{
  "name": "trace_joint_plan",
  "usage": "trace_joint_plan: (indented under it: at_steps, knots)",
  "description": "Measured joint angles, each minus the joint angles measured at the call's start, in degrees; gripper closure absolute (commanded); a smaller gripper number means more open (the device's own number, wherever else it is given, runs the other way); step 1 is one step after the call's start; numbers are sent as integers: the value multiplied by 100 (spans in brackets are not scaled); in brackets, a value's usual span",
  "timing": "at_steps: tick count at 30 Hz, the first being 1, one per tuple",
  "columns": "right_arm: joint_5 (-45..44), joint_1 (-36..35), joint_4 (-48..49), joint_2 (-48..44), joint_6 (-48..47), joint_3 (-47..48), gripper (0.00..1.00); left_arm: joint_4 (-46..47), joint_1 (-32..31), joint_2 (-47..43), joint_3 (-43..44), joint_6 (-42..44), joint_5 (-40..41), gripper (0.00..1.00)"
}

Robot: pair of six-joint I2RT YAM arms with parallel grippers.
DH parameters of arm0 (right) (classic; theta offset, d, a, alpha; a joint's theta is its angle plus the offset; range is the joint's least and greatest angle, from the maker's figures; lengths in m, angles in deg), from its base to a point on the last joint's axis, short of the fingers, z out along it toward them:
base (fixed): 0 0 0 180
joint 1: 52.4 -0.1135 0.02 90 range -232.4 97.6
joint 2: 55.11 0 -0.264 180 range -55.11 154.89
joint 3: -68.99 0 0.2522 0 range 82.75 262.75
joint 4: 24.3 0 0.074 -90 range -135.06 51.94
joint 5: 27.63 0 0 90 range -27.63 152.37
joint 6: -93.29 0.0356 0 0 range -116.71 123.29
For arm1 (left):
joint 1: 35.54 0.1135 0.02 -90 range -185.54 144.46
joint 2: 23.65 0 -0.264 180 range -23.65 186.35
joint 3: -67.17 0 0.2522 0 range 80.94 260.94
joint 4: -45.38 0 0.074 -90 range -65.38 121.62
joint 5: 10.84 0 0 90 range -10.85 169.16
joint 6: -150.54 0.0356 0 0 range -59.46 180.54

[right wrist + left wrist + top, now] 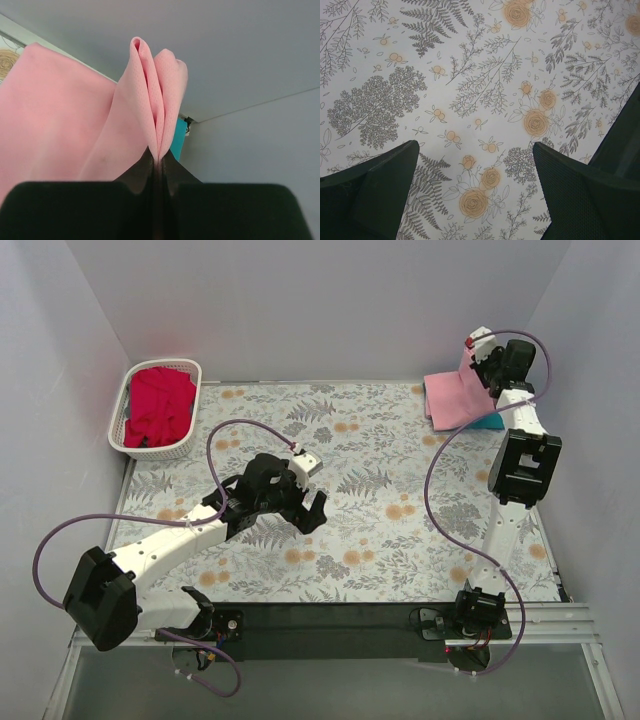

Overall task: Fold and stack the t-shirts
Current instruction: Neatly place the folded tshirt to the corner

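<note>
1. Pink cloth: light pink t-shirt point(455, 398), upper right of the top view, at the far right corner of the table point(380, 540). Its upper edge is held up off the surface near the back wall, and the rest hangs down in a flat sheet onto the table. In the right wrist view a doubled fold of it stands up from between the fingers.
2. Teal t-shirt point(490, 423), upper right of the top view. Only a narrow strip shows, under the lower right edge of the pink one and touching it. A sliver also shows behind the pink fold in the right wrist view.
3. Bright red t-shirt point(160, 405), upper left of the top view, crumpled and unfolded inside the basket.
4. White lattice plastic basket point(150, 452), upper left, at the far left corner of the table, well apart from the other two shirts.
5. Right gripper point(157, 160), upper right of the top view, beside the corner of the walls. Its fingers are pressed together, pinching the fold of the light pink t-shirt.
6. Left gripper point(474, 150), left of centre in the top view, over the bare table. Its fingers are spread wide with only the printed surface between them. They do not touch the surface.
7. Table surface: pale, printed with grey ferns and orange blossoms.
</note>
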Motion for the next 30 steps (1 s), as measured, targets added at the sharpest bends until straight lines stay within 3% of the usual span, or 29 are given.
trace_joint_plan:
  at_steps: [1,2,4,5,9,11,21,30]
  knots:
    - [-37,4,0,28,-13,-15,80,-11,0,0,13,0,2,2]
    - [-92,9,15,57,-39,-39,62,-26,0,0,24,2,2,2]
    - [-184,15,57,81,-87,-101,47,-63,0,0,55,2,4,2]
    - [-238,15,72,85,-83,-120,31,-92,0,0,74,2,7,2]
    - [-361,20,195,74,-74,-162,5,-138,0,2,173,-20,4,2]
    - [-382,20,214,35,-74,-195,2,-166,2,0,225,-59,4,2]
    - [-85,20,-302,-1123,542,-490,2,-422,417,-76,522,-610,-302,2]
    - [538,-68,-1845,-2802,1641,-726,2,-1283,1167,662,1862,-789,-404,2]
